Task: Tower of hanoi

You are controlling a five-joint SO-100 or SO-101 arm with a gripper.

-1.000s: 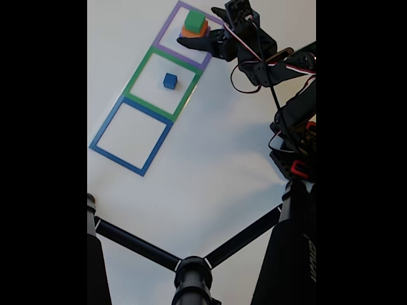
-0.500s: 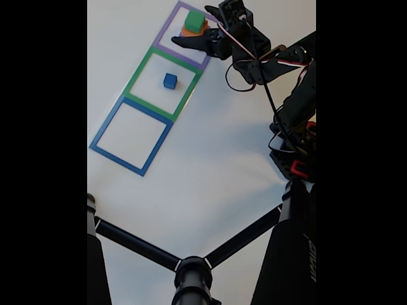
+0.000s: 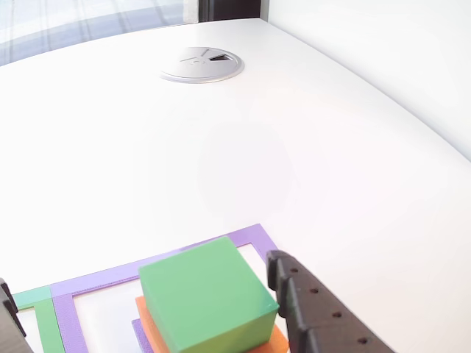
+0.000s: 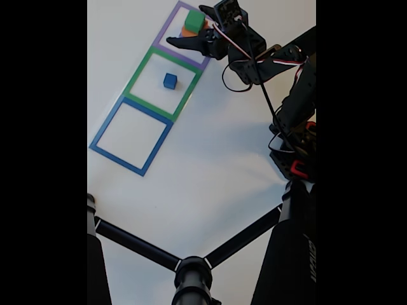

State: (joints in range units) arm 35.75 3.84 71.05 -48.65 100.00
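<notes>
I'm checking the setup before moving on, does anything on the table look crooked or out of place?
Nothing stands out. The green block sits on the orange block in the purple outline; the blue cube sits in the green outline.

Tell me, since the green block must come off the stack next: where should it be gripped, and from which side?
Grip the green square block on its two opposite upright faces, coming down from above. It sits topmost on the orange block, so its sides are exposed and flat. The gripper looks open astride it.
</notes>
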